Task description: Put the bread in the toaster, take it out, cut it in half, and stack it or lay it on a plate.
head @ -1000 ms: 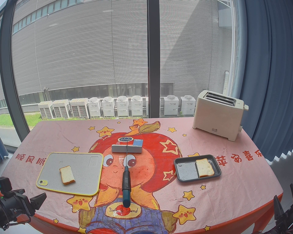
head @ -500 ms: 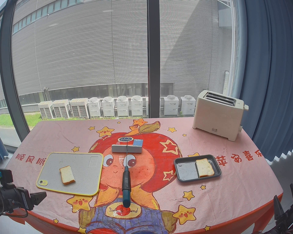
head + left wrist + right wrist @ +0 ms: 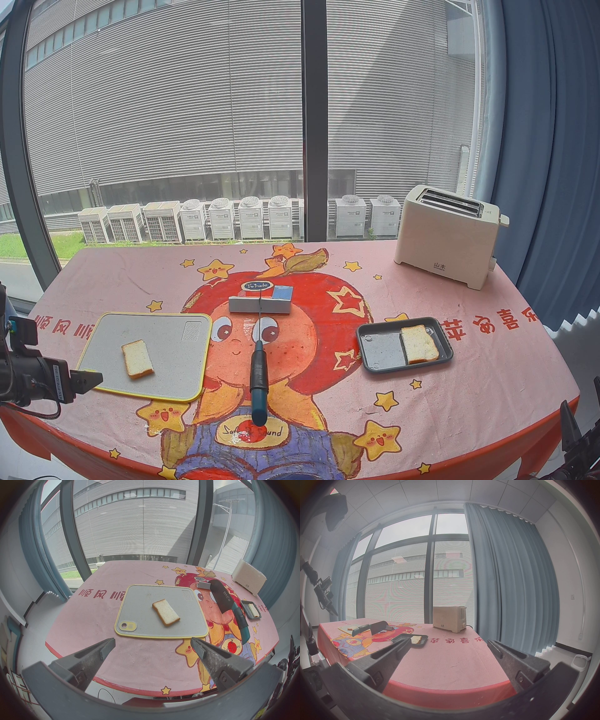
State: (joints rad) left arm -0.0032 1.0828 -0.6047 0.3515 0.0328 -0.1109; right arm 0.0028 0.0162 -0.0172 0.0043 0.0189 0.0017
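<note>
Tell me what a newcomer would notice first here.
The big knife sits mid-table on the cartoon tablecloth, with its handle toward the robot. A bread piece lies on the cutting board at left, and a second bread piece in the dark tray at right. A white toaster stands at the far right corner.

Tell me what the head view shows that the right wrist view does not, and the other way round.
Head view, not right wrist view: the two top slots of the toaster, with no bread sticking out, and a row of outdoor units beyond the window. Right wrist view, not head view: the ceiling and a white wall. Both: the toaster, the knife, the dark tray holding a bread piece, and the blue curtain.
</note>
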